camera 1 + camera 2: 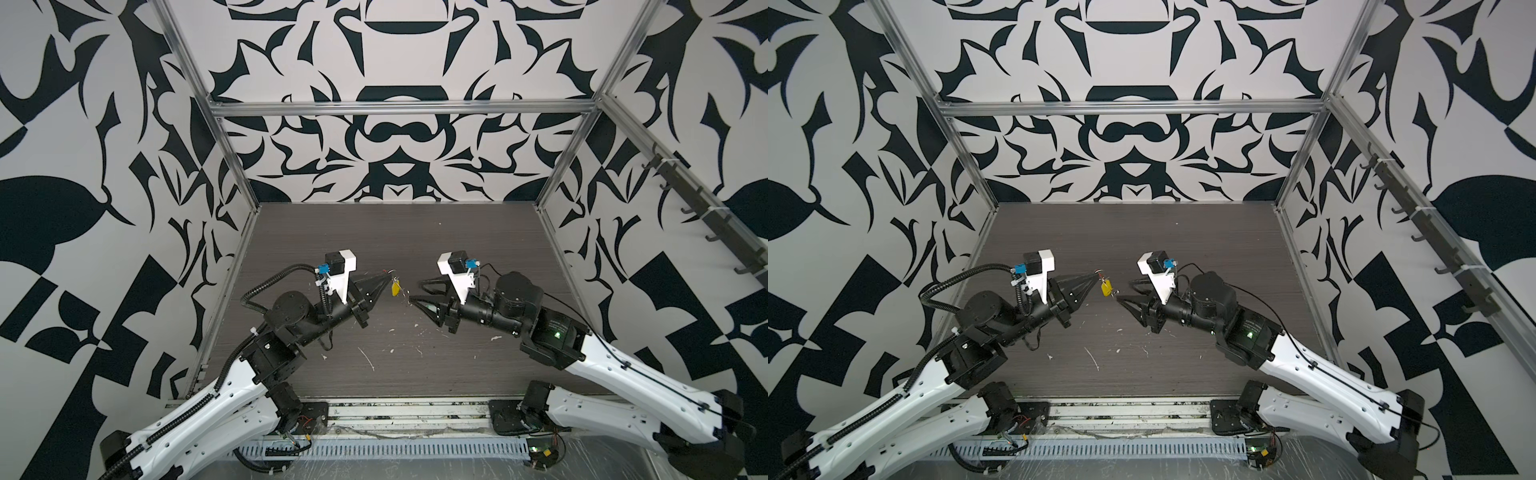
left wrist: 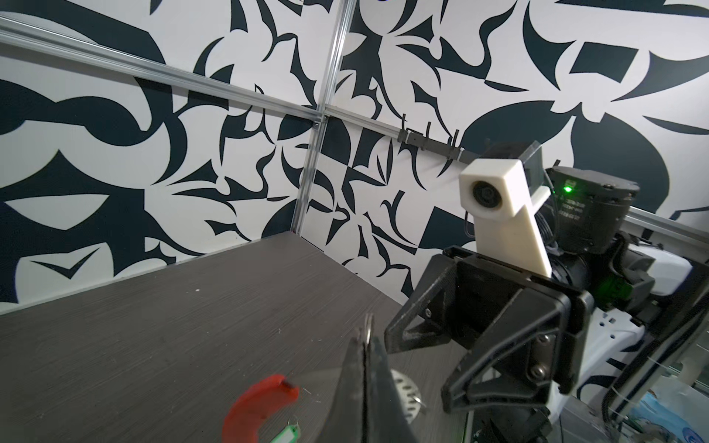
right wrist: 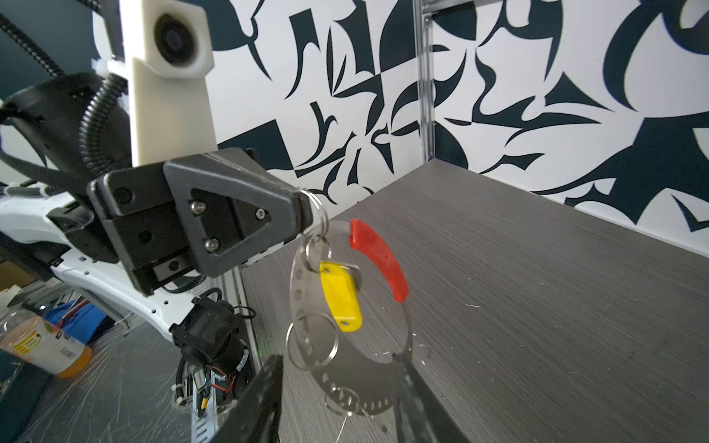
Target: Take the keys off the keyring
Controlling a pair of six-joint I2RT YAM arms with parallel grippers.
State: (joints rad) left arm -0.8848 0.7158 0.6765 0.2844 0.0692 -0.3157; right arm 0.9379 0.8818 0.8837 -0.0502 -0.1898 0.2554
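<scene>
right wrist: left tool (image 3: 304, 214) pinches a wire loop (image 3: 319, 210), keyring (image 3: 297, 295) dangling; right tool (image 3: 337, 402) spread

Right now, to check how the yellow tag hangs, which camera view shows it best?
The right wrist view: the yellow tag hangs close and sharp against the keyring. Both top views show only a yellow speck. The left wrist view misses it.

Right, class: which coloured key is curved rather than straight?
The red strip: it is long and bent along the arc of the keyring, while the yellow tag and green tag are short, straight oblongs.
</scene>
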